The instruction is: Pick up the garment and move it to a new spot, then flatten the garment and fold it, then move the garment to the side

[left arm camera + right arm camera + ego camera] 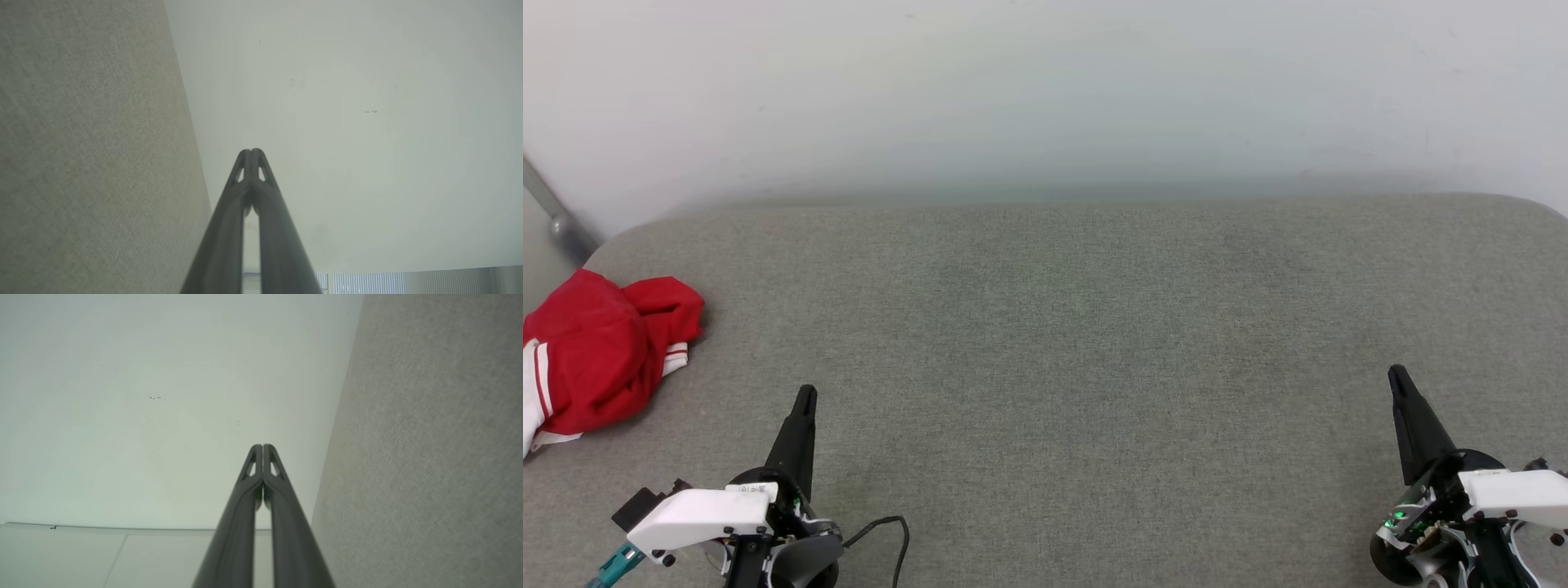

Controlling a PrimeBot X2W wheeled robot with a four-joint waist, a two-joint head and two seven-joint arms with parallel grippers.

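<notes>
Wide grey bench [1094, 367]. The red shirt [596, 359] lies crumpled at the bench's left edge. Left hand [805, 394] and right hand [1396, 373] hover over the bench's near side, both closed and empty. Danger: a shallow pinch could drag the shirt off that edge.

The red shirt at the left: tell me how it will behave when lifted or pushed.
The red shirt lies crumpled in soft folds, so it will probably hang limp and drape rather than hold shape. It looks thin, so likely light. On the grey woven surface it may drag and bunch if pushed, not slide cleanly.
</notes>
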